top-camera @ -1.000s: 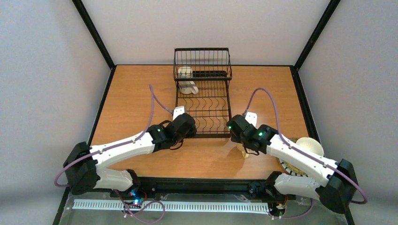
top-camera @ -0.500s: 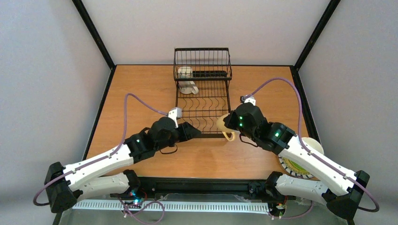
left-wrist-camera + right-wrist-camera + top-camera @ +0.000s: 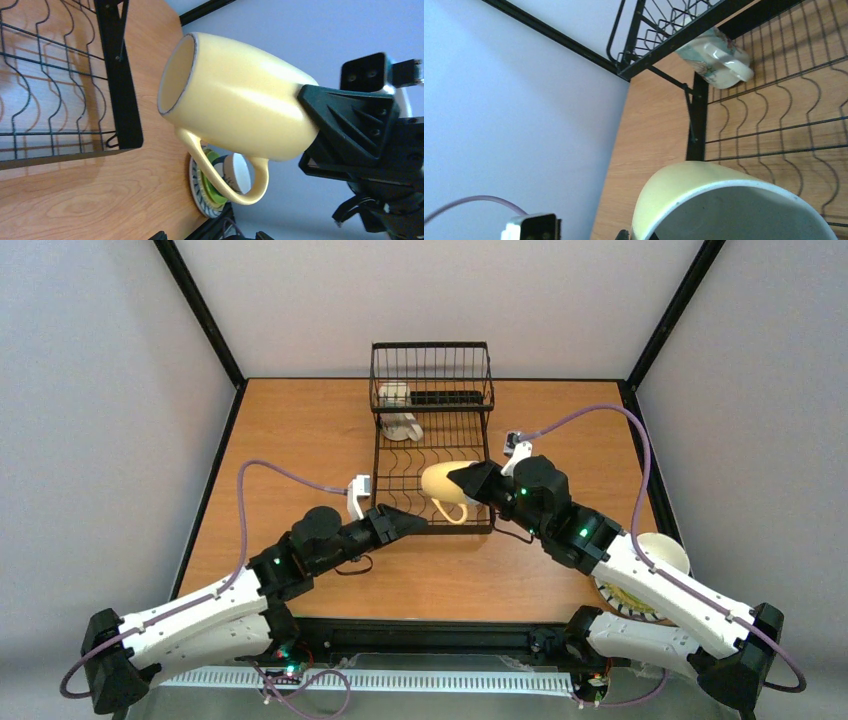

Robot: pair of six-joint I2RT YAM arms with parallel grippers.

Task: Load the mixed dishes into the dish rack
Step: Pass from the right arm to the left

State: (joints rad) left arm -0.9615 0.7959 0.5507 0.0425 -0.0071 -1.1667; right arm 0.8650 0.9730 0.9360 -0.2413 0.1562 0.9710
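Observation:
My right gripper (image 3: 478,483) is shut on the rim of the cream-yellow mug (image 3: 445,485). The mug lies on its side in the air over the near end of the black wire dish rack (image 3: 432,455), bottom pointing left and handle hanging down. In the left wrist view the mug (image 3: 235,105) fills the middle, beside the rack's corner (image 3: 120,90). My left gripper (image 3: 405,523) is open and holds nothing, just left of the rack's near corner. A white mug (image 3: 402,426) lies in the rack near the basket section, and it shows in the right wrist view (image 3: 716,60) too.
A stack of dishes (image 3: 650,565) sits at the table's right near edge, a white bowl on top of green and patterned plates (image 3: 210,187). The rack's tall basket (image 3: 432,375) stands at the far end with a small pale item (image 3: 393,393) inside.
My right gripper has lifted the cream-yellow mug off the table and carried it left and away, over the rack's near end. The left arm has stretched lower, its gripper still open by the rack.

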